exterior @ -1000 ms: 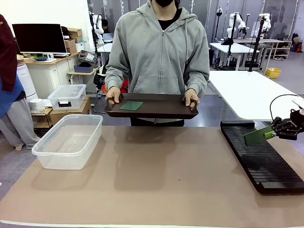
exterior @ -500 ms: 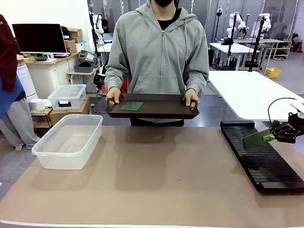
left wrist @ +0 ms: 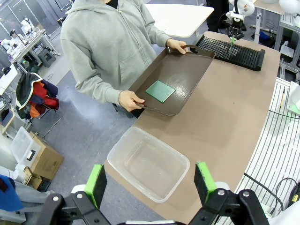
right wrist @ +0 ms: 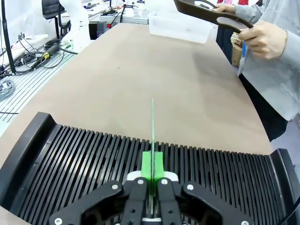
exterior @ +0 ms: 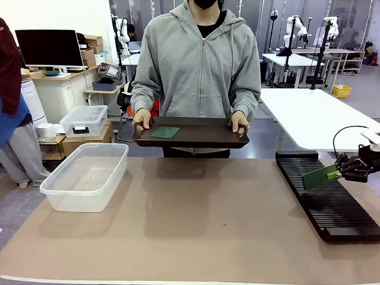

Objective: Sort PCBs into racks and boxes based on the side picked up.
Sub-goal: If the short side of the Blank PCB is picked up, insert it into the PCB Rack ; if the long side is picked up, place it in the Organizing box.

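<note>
From where I stood, the right end effector was clamped shut on one end of a PCB, its green pads pinching the board from both sides. The board stuck straight out ahead of the fingers, over the far part of the rack, near that end of the worktop. Its long axis ran away from the end effector towards the middle of the worktop and dipped a little at the free end. It stood on edge. Along the right end effector, the PCB was only a thin upright green line, in line with the black ribs of the rack. I could not tell whether its lower edge had entered a slot. The face turned my way was plain green, thin and flat.

The second PCB lay flat on the dark brown tray, which a person in a grey hoodie held by both handles at the far side. The left end effector hung high up, fingers spread wide with nothing between them. The clear tub sat on the worktop below it.
</note>
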Motion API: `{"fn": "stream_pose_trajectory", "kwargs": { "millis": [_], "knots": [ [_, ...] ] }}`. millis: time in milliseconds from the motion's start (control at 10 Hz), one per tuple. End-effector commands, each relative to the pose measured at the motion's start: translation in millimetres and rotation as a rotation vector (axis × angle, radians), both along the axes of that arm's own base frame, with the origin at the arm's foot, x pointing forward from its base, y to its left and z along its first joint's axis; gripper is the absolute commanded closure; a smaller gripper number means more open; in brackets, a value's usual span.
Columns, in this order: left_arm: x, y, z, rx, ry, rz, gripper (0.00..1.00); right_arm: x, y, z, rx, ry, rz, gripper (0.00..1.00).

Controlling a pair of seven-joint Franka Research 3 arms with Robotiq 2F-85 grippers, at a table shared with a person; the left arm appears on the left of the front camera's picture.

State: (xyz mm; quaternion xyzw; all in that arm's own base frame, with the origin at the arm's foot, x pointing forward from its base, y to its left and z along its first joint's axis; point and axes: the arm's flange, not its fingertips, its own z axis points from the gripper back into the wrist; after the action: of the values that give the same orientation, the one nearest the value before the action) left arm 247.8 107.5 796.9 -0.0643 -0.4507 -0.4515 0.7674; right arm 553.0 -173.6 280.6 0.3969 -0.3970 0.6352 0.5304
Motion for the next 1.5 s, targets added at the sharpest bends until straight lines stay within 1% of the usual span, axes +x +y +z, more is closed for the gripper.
{"fn": "stream_pose_trajectory", "kwargs": {
  "millis": [0, 500, 600, 700, 900, 1100, 1400],
  "knots": [
    [0.3, -0.7, -1.6, -0.003, -0.003, -0.017, 0.0, -0.6, 4.3, -9.2, -0.009, 0.004, 0.004, 0.98],
    [0.3, -0.7, -1.6, -0.003, -0.003, -0.017, 0.0, -1.9, 7.1, -23.2, 0.02, 0.014, -0.036, 0.98],
    [0.3, -0.7, -1.6, -0.003, -0.003, -0.017, 0.0, -2.9, 5.9, -22.3, 0.06, 0.016, -0.039, 0.98],
    [0.3, -0.7, -1.6, -0.003, -0.003, -0.017, 0.0, 0.1, 3.2, -21.4, 0.095, 0.006, -0.07, 0.98],
    [0.3, -0.7, -1.6, -0.003, -0.003, -0.017, 0.0, 0.5, 0.6, -20.3, 0.122, 0.018, -0.071, 0.98],
    [0.3, -0.7, -1.6, -0.003, -0.003, -0.017, 0.0, 1.1, 0.9, -21.8, 0.114, 0.016, -0.076, 0.98],
    [0.3, -0.7, -1.6, -0.003, -0.003, -0.017, 0.0, -1.0, 2.0, -28.0, 0.037, 0.012, -0.071, 0.98]
  ]
}}
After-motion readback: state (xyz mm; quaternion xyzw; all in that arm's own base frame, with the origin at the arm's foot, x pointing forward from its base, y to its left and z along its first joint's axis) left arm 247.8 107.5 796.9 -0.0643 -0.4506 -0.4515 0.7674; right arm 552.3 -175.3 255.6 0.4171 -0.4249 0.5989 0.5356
